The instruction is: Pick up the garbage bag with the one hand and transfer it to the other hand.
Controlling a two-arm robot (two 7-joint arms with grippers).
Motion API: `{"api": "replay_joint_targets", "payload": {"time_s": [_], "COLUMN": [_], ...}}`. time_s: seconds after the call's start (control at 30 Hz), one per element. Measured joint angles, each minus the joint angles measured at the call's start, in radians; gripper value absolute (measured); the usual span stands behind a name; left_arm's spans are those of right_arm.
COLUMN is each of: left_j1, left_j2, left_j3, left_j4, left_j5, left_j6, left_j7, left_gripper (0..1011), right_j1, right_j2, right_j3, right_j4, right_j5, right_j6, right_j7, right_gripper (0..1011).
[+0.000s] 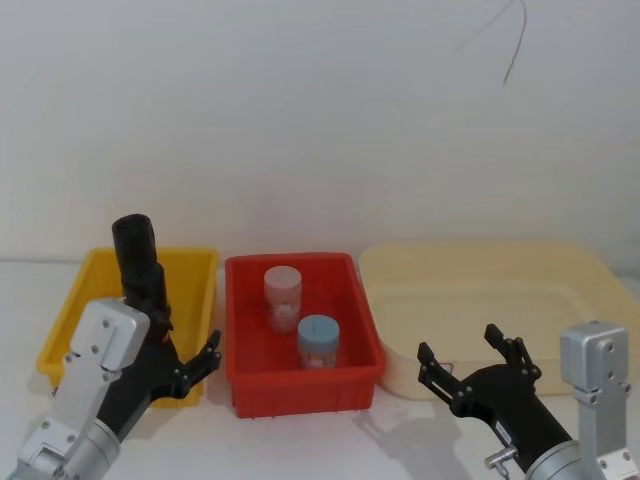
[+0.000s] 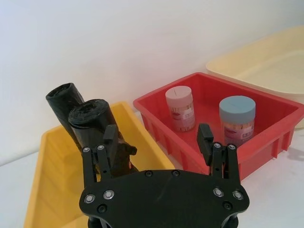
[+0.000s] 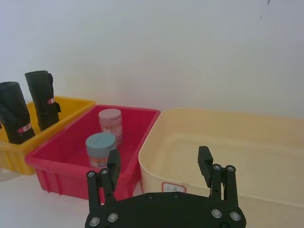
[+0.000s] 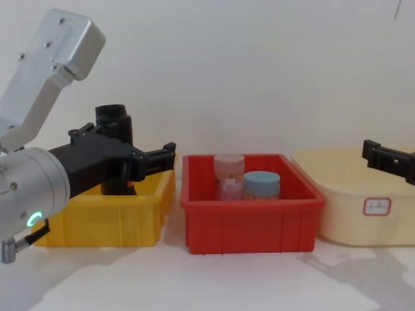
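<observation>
Two black garbage bag rolls (image 2: 95, 126) (image 2: 65, 107) with small red labels stand leaning in the yellow bin (image 2: 38, 190). From the right wrist they show as a pair (image 3: 42, 99) (image 3: 13, 113). My left gripper (image 2: 157, 138), on the arm with the green light, hovers open over the bin's right side. One of its fingers (image 2: 109, 137) is right beside the nearer roll, and nothing sits between the fingers. In the head view the left gripper (image 1: 185, 345) is just below a roll (image 1: 140, 262). My right gripper (image 1: 462, 350) is open and holds nothing in front of the cream tub.
A red bin (image 1: 300, 385) in the middle holds a pink-lidded jar (image 1: 282, 295) and a blue-lidded jar (image 1: 318, 340). A large cream tub (image 1: 480, 262) sits on the right. The three containers stand in a row close to a white wall.
</observation>
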Motion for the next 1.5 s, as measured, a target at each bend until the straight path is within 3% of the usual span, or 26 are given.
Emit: {"api": "replay_joint_targets", "payload": {"time_s": [1.5], "left_j1": [0.005], "left_j2": [0.003], "left_j3": [-0.011], "left_j4": [0.007], "left_j5": [-0.011], "left_j6": [0.003], "left_j7": [-0.02], "left_gripper": [1001], "right_j1": [0.0], "right_j2": [0.0], "right_j3": [0.0], "right_j4": [0.0], "right_j5": [0.0], "right_j6": [0.0], "right_j7": [0.0], "right_gripper": [1000]}}
